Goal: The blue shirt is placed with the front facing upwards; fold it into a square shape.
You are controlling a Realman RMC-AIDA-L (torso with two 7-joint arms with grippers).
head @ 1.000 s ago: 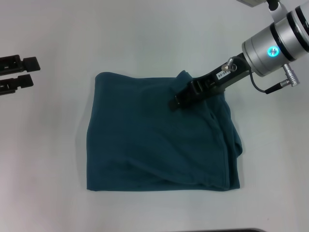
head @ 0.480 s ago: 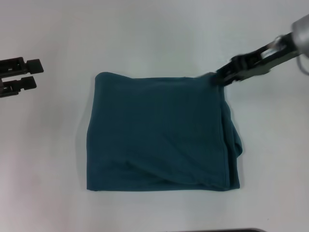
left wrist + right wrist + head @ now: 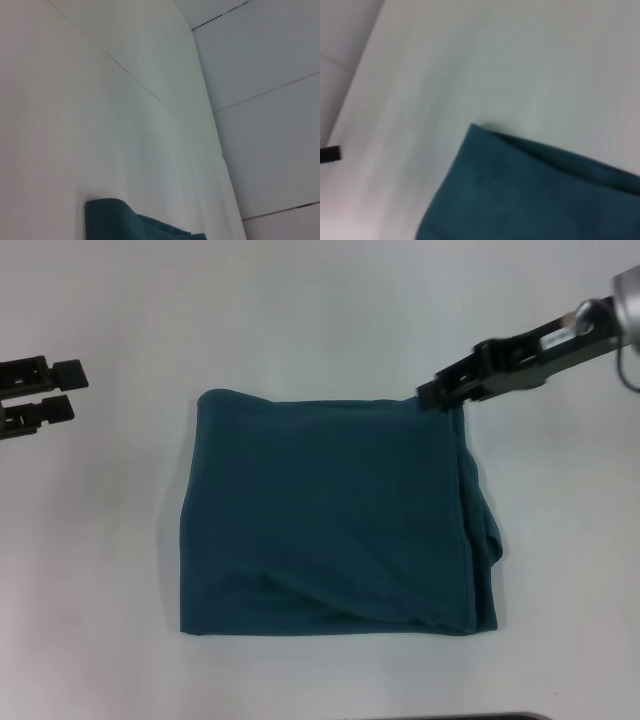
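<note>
The white table (image 3: 320, 310) carried a single blue shirt (image 3: 330, 520), folded into a near-square block at the middle of the work area with its plain teal side up, its slightly longer axis running left to right and its layered, rumpled edges along the robot's right side. Two grippers showed: the right gripper (image 3: 432, 395) sat at the shirt's far right corner, and whether it gripped cloth could not be told. The left gripper (image 3: 62, 388) rested at the table's left edge, well apart from the shirt, its two fingers parted by a wide gap.

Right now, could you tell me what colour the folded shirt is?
The blue shirt is plain dark teal-blue, no lettering showing; clearest in the head view.
</note>
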